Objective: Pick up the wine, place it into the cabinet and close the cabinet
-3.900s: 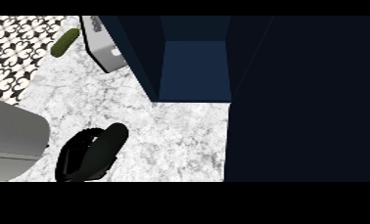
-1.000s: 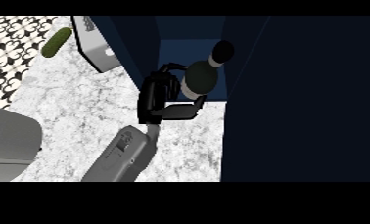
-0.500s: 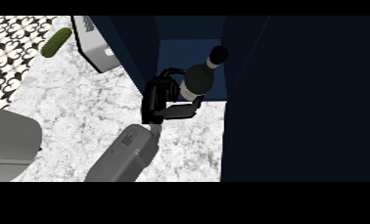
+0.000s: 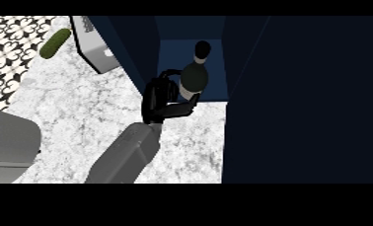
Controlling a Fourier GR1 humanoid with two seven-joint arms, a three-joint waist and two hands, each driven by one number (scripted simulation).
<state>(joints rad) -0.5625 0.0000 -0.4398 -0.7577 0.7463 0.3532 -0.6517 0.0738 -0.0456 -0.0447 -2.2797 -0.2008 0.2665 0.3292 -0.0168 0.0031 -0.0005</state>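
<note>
Black fingers [image 4: 169,73] of my left hand [image 4: 159,102] are curled round the wine [image 4: 194,76]. They hook over the far side of the bottle's body, w/ the thumb [image 4: 182,110] wrapped across its near side, so the lower part is mostly hidden behind my grip. The dark green body and the black-capped neck stick out beyond my fingertips, neck pointing away from me and leaning a bit to the right.

The bottle shows against the lighter blue inside of the cabinet [image 4: 178,52], just past the opening's front edge. Can't tell whether its base touches the cabinet floor. A tall dark navy panel [image 4: 299,96] fills everything to the right of my fingers. Another dark wall runs just left of them, close to my knuckles.

My grey forearm [image 4: 124,156] trails back from the wrist toward me, over the white marble counter [image 4: 87,96].

Well left of my fingers and further out, a pale grey box [image 4: 100,52] leans by the cabinet's side. Further left again a green, cucumber-like thing [image 4: 55,43] lies at the edge of the black-and-white patterned tiles [image 4: 18,47]. Back toward me on the left sits a grey rounded shape [image 4: 16,146], but I can't tell what it is.

Right hand doesn't show.
</note>
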